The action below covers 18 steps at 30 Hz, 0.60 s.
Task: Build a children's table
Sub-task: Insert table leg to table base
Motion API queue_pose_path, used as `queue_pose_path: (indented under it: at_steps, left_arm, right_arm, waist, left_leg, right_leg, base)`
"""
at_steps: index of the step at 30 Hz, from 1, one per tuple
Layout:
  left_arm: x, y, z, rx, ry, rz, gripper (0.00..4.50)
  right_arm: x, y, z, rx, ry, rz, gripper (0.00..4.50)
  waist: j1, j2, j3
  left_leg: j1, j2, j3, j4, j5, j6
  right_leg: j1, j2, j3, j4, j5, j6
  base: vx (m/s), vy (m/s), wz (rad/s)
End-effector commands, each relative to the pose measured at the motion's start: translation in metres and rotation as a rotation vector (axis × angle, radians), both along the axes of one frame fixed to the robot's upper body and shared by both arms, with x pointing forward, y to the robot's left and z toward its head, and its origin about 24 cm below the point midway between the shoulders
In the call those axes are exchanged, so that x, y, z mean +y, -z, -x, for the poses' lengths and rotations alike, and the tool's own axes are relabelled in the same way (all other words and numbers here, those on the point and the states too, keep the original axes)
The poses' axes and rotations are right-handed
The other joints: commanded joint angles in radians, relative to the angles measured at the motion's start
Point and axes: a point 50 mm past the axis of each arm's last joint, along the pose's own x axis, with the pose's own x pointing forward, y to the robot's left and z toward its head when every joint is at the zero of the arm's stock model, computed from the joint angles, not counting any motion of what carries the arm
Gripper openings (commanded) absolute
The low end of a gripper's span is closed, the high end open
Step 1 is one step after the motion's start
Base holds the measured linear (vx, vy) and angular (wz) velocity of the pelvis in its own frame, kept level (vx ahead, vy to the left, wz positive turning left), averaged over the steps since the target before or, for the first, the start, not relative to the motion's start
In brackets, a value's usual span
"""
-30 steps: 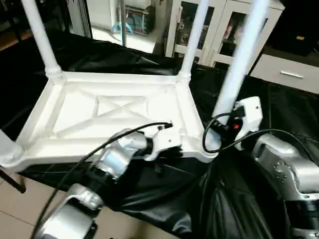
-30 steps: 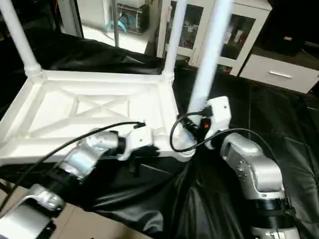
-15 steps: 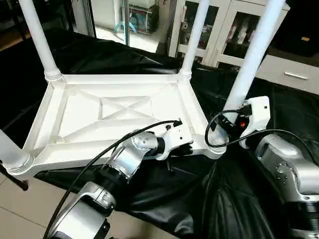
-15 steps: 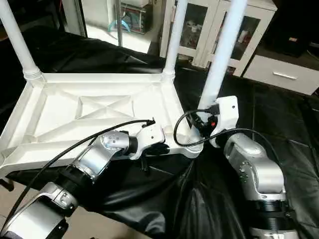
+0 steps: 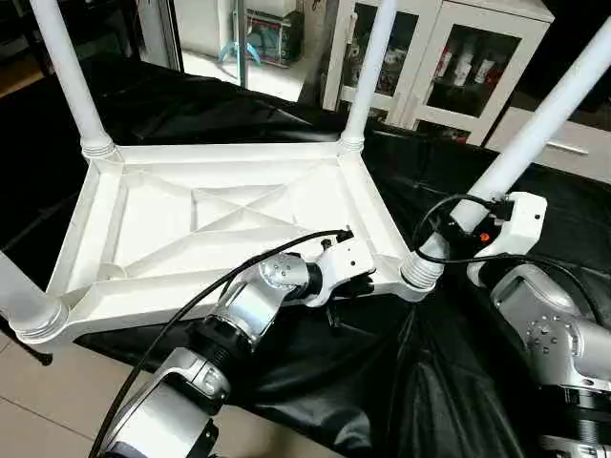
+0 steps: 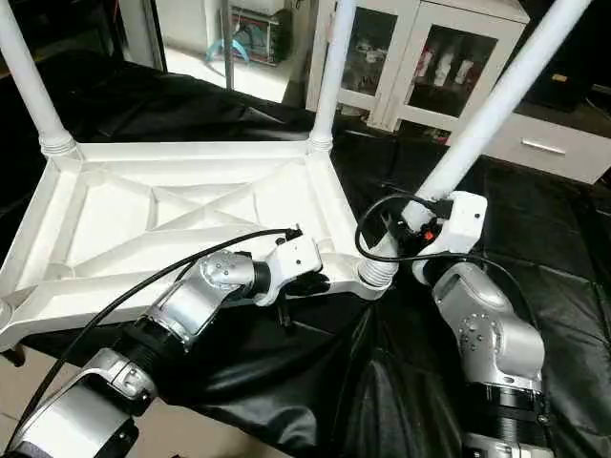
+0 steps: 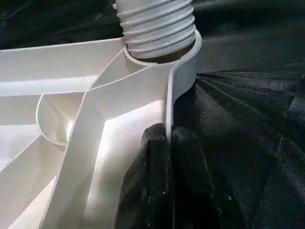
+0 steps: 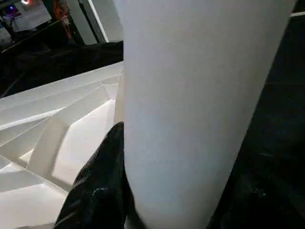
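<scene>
The tabletop (image 5: 229, 215) lies underside up on the black-draped table (image 5: 458, 382), so its corner sockets face you and the legs can go in from above. Your left hand (image 7: 167, 143) is pinched together on the tabletop's thin near rim beside the near-right socket, probably to hold it steady. Your right hand (image 8: 143, 210) is clamped round the fourth leg (image 5: 535, 129), which leans away to the right, its ribbed end in that socket but not yet upright.

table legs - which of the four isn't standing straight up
The leg at the near right corner socket, gripped by the right gripper. It leans away to the right; the two far legs stand upright.
</scene>
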Motion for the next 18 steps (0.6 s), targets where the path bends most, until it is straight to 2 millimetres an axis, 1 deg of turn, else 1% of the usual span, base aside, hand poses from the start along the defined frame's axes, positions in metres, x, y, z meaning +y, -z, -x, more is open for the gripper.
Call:
queue_pose_path:
  at_steps: [1, 2, 3, 7, 10, 12, 13, 15, 17, 18]
  left_arm:
    - [0.011, -0.016, -0.016, -0.066, -0.131, 0.066, 0.00]
    - [0.011, -0.016, -0.016, -0.068, -0.134, 0.067, 0.00]
    - [0.011, -0.017, -0.017, -0.073, -0.142, 0.070, 0.00]
    - [0.012, -0.018, -0.020, -0.083, -0.164, 0.082, 0.00]
    - [0.013, -0.019, -0.021, -0.093, -0.176, 0.083, 0.00]
    - [0.014, -0.020, -0.022, -0.094, -0.178, 0.083, 0.00]
    - [0.014, -0.020, -0.023, -0.095, -0.181, 0.084, 0.00]
    - [0.015, -0.021, -0.024, -0.097, -0.184, 0.084, 0.00]
    - [0.015, -0.021, -0.024, -0.097, -0.183, 0.084, 0.00]
    - [0.016, -0.020, -0.024, -0.095, -0.178, 0.081, 0.00]
  right_arm:
    - [-0.022, 0.055, 0.029, 0.305, 0.080, 0.047, 1.81]
    - [-0.022, 0.056, 0.030, 0.307, 0.078, 0.046, 1.81]
    - [-0.023, 0.058, 0.035, 0.305, 0.073, 0.042, 1.81]
    - [-0.024, 0.064, 0.044, 0.278, 0.081, 0.020, 1.81]
    - [-0.024, 0.070, 0.050, 0.241, 0.089, -0.017, 1.81]
    - [-0.022, 0.071, 0.052, 0.232, 0.078, -0.032, 1.81]
    - [-0.020, 0.072, 0.054, 0.224, 0.063, -0.043, 1.81]
    - [-0.017, 0.075, 0.058, 0.239, 0.013, 0.006, 1.81]
    - [-0.017, 0.076, 0.059, 0.250, -0.007, 0.036, 1.81]
    - [-0.011, 0.080, 0.062, 0.293, -0.116, 0.146, 1.81]
  waist:
    - [-0.001, -0.003, -0.038]
    - [-0.001, -0.003, -0.037]
    - [-0.001, -0.006, -0.035]
    - [-0.003, -0.006, -0.033]
    - [-0.004, -0.007, -0.032]
    - [-0.006, -0.007, -0.031]
    - [-0.007, -0.003, -0.030]
    - [-0.006, -0.005, -0.029]
    - [-0.004, -0.004, -0.030]
    - [-0.005, -0.005, -0.030]
  left_leg:
    - [0.008, 0.075, -0.035, -0.076, -0.288, 0.022]
    - [0.008, 0.075, -0.035, -0.077, -0.294, 0.022]
    - [0.008, 0.075, -0.036, -0.077, -0.305, 0.021]
    - [0.009, 0.076, -0.041, -0.081, -0.356, 0.009]
    - [0.009, 0.076, -0.043, -0.082, -0.379, 0.006]
    - [0.007, 0.077, -0.046, -0.084, -0.390, 0.007]
    - [0.008, 0.077, -0.046, -0.085, -0.403, 0.004]
    - [0.011, 0.077, -0.045, -0.084, -0.404, 0.004]
    - [0.008, 0.078, -0.046, -0.085, -0.388, 0.007]
    - [0.009, 0.078, -0.044, -0.085, -0.385, 0.008]
  right_leg:
    - [0.025, -0.056, 0.046, -0.073, -0.354, -0.142]
    - [0.025, -0.056, 0.046, -0.075, -0.365, -0.136]
    - [0.024, -0.058, 0.046, -0.078, -0.385, -0.129]
    - [0.018, -0.061, 0.044, -0.089, -0.469, -0.099]
    - [0.014, -0.062, 0.044, -0.094, -0.498, -0.089]
    - [0.015, -0.061, 0.043, -0.095, -0.516, -0.084]
    - [0.013, -0.061, 0.043, -0.098, -0.523, -0.081]
    - [0.010, -0.061, 0.044, -0.099, -0.521, -0.081]
    - [0.014, -0.061, 0.044, -0.096, -0.501, -0.085]
    - [0.013, -0.060, 0.045, -0.095, -0.492, -0.088]
  base:
    - [0.000, 0.000, 0.00]
    - [0.000, 0.000, 0.00]
    - [0.000, 0.000, 0.00]
    - [0.000, 0.000, 0.00]
    - [0.000, 0.000, 0.00]
    - [0.000, 0.000, 0.00]
    - [0.000, 0.000, 0.00]
    - [0.000, 0.000, 0.00]
    - [0.000, 0.000, 0.00]
    - [0.000, 0.000, 0.00]
